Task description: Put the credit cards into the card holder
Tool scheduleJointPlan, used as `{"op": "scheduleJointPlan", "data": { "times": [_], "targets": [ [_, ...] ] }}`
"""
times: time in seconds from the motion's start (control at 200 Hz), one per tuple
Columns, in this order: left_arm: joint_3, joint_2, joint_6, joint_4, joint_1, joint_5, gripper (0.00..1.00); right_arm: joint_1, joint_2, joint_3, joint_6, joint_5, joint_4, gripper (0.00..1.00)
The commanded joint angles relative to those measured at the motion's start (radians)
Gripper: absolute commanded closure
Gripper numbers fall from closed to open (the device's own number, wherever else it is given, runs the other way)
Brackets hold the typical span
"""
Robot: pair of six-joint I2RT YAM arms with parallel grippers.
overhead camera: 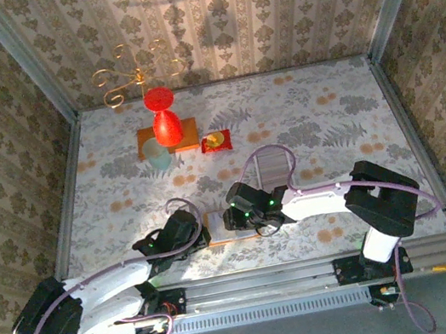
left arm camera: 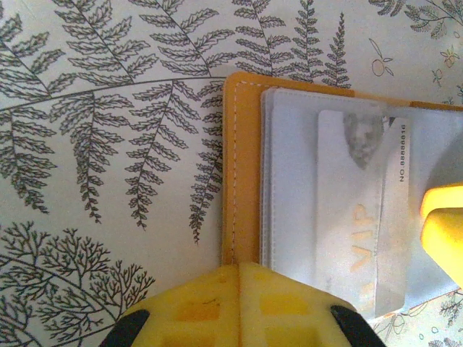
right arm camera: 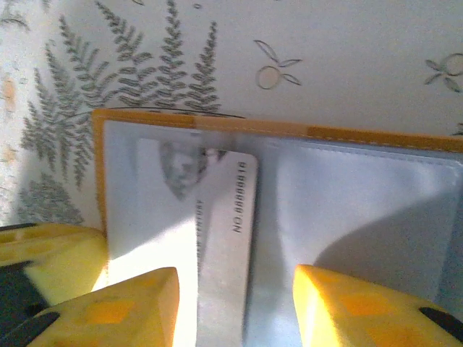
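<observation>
Over the card holder [right arm camera: 362,195], right end effector [right arm camera: 235,289] released astride card [right arm camera: 228,238], left end effector [left arm camera: 239,271] clenched.

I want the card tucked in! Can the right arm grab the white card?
Probably yes: the right gripper has its jaws open either side of the white card, with nothing else between.

Left fingers [left arm camera: 202,307] pressed together, right fingers [right arm camera: 362,307] spread apart.

The card [right arm camera: 224,242] runs off the bottom edge, and the card holder [right arm camera: 362,188] off the right.
</observation>
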Motion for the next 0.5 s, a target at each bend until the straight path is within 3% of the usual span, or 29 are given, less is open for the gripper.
{"op": "scheduleJointPlan", "data": {
  "times": [0.0,0.24,0.355,0.495],
  "targets": [
    [-0.018,-0.006,-0.011,-0.032,-0.007,-0.015,0.92,0.006,-0.022,0.017,-0.031,0.059,-0.097,0.57],
    [-0.014,-0.006,-0.010,-0.032,-0.007,-0.015,0.93,0.014,0.014,0.046,-0.045,0.059,-0.104,0.91],
    [-0.016,-0.006,-0.011,-0.033,-0.006,-0.012,0.93,0.024,0.038,0.077,-0.059,0.060,-0.125,1.00],
    [-0.021,-0.006,-0.013,-0.032,-0.006,-0.013,0.93,0.039,0.063,0.106,-0.064,0.053,-0.128,1.00]
  ]
}}
